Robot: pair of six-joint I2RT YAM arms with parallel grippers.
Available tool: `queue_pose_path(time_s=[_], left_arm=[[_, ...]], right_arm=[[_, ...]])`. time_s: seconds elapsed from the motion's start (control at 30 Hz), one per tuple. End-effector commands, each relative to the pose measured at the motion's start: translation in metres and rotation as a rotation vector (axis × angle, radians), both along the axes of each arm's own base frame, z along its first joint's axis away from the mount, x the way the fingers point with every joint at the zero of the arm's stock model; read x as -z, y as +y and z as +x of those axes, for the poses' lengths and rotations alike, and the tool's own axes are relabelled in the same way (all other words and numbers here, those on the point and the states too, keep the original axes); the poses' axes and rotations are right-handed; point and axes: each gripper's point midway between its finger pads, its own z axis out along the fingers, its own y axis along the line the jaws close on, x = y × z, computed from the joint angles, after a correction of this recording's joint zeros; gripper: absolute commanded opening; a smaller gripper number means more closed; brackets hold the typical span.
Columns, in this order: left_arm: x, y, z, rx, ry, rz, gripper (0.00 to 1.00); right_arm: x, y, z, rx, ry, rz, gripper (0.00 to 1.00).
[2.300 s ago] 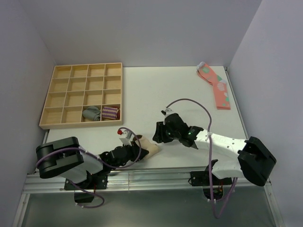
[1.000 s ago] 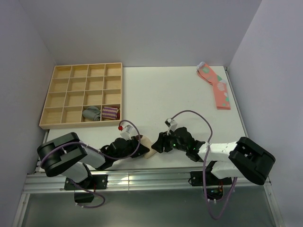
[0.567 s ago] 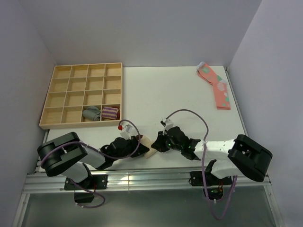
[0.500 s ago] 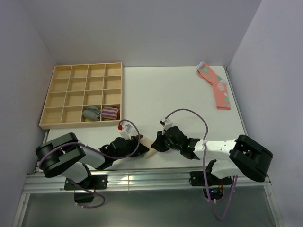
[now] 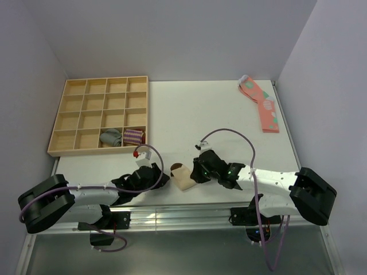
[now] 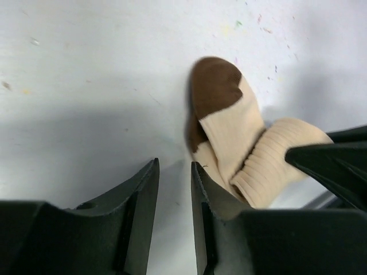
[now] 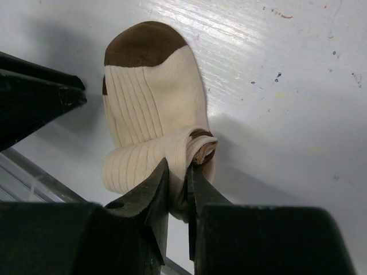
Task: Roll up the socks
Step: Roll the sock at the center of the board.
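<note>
Since the earlier top views, the left arm [image 5: 86, 193] had been swung lower and outward, and the left gripper [image 5: 162, 177] had been drawn back off the socks [image 5: 182, 176], so that the brown toe [image 5: 176, 167] was uncovered. The right arm [image 5: 269, 180] was seen stretched across the near edge of the table [image 5: 200, 114], with the right gripper [image 5: 196, 172] brought against the bundle from the other side.

The socks were found lying between the two grippers, partly rolled. In the right wrist view the rolled end [image 7: 143, 163] was pinched between the jaws of the right gripper [image 7: 179, 172], and the long axis of the socks [image 7: 149, 97] ran straight ahead from those jaws, with the brown toe [image 7: 143, 43] farthest from them.

In the left wrist view the left gripper [image 6: 175, 172] was held narrowly parted with nothing between its jaws, and the socks [image 6: 235, 143] lay just ahead and to its right. The right gripper was judged the nearer, the roll being already gripped by it.
</note>
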Motion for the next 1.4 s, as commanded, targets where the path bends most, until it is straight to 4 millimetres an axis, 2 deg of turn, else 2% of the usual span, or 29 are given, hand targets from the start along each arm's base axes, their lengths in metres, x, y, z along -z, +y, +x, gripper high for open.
queue_pose_path(time_s=[0.0,0.2,0.4,0.47,0.7,0.93,1.23,1.37], left_arm=[[0.036,0.043,-0.005,-0.074,0.052,0.219,0.36],[0.034,0.028,-0.001,-0.034,0.025,0.188,0.38],[0.038,0.003,0.005,0.033,0.015,0.194,0.31],[0.044,0.001,0.005,0.037,0.023,0.213,0.30],[0.035,-0.011,0.004,0.093,-0.023,0.186,0.31],[0.032,-0.011,0.004,0.100,-0.053,0.157,0.32],[0.004,-0.002,0.005,0.064,-0.177,0.115,0.41],[-0.027,-0.004,0.003,0.054,-0.274,0.068,0.43]], right_arm=[[-0.011,-0.006,0.007,0.006,-0.027,-0.051,0.03],[-0.013,-0.005,0.007,-0.020,-0.007,-0.091,0.03],[-0.008,-0.003,0.002,-0.052,0.053,-0.150,0.03],[-0.006,-0.003,0.001,-0.057,0.079,-0.173,0.03],[0.005,-0.004,-0.001,-0.066,0.187,-0.284,0.04],[0.007,-0.012,0.007,-0.045,0.318,-0.436,0.04],[0.001,-0.007,0.017,-0.065,0.383,-0.525,0.06],[0.003,-0.004,0.019,-0.072,0.400,-0.541,0.06]])
